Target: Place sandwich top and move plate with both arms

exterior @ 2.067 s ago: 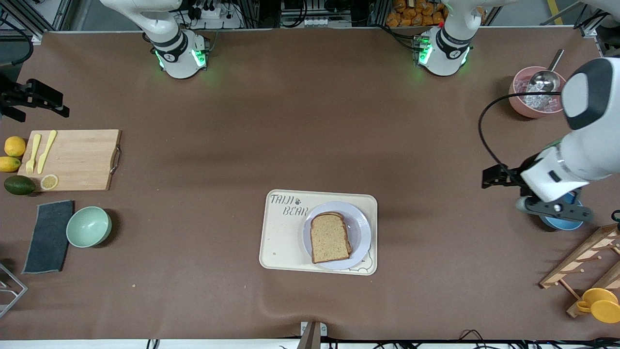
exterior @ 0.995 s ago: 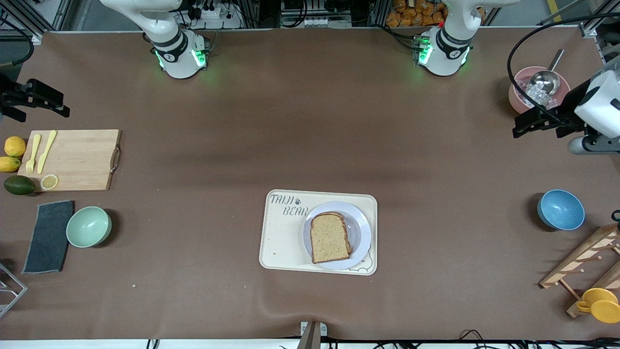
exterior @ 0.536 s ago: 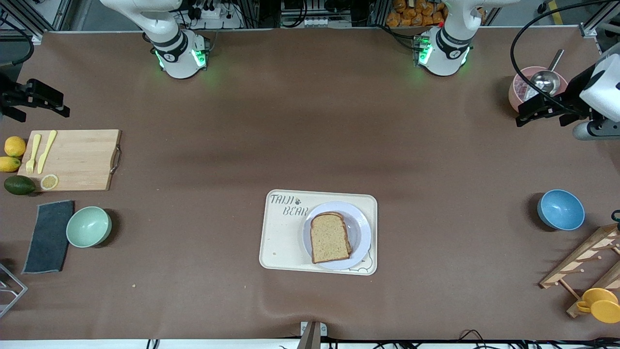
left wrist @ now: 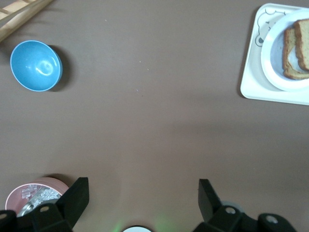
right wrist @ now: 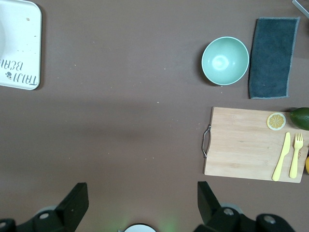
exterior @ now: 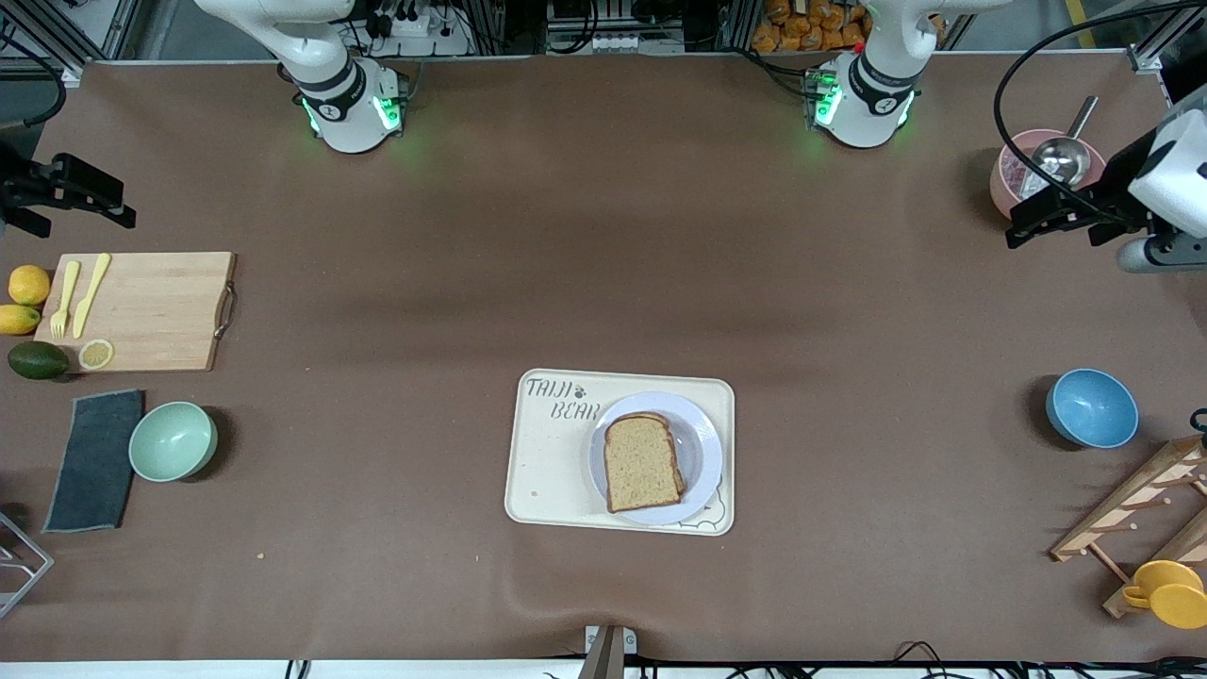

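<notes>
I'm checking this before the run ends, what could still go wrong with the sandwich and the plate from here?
The sandwich top sits slightly askew on the slice under it, so a jolt might slide it off. The plate sits just inside the bear tray rim nearest the left arm, so it may bump the rim if nudged. The left gripper is open above the pink bowl with its metal scoop; dropping there could strike them. The right gripper waits, open.
</notes>
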